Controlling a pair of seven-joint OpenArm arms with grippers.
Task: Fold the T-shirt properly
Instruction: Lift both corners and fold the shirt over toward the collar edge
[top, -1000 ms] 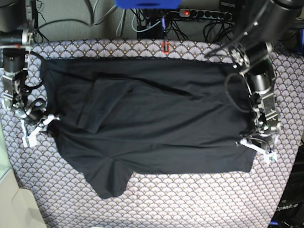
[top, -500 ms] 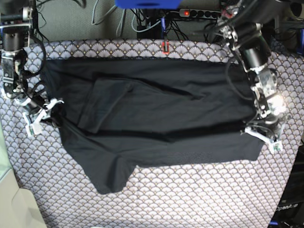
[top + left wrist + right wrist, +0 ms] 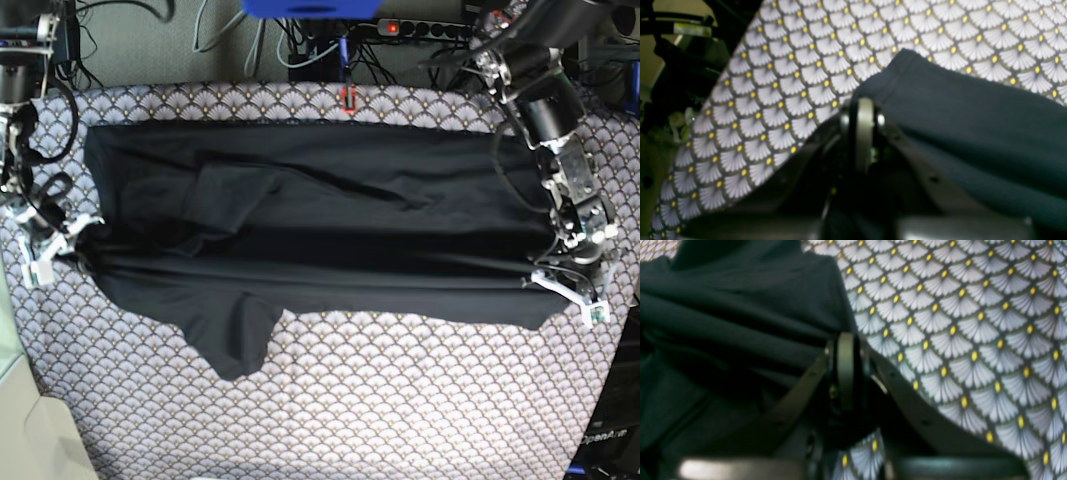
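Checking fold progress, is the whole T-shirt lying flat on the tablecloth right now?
No, the T-shirt is stretched taut between the left gripper and right gripper, its front edge lifted.

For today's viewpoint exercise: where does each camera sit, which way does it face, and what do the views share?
Base: overhead, looking down on T-shirt, tablecloth, both arms.
Left wrist: behind left gripper, shut on T-shirt's edge.
Right wrist: behind right gripper, shut on T-shirt.
Shared: T-shirt, tablecloth; grippers at.

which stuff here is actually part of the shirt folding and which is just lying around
Part of the job:
- T-shirt
- left gripper, shut on the T-shirt
- right gripper, shut on the T-shirt

Just lying about:
- tablecloth
- power strip
- cables
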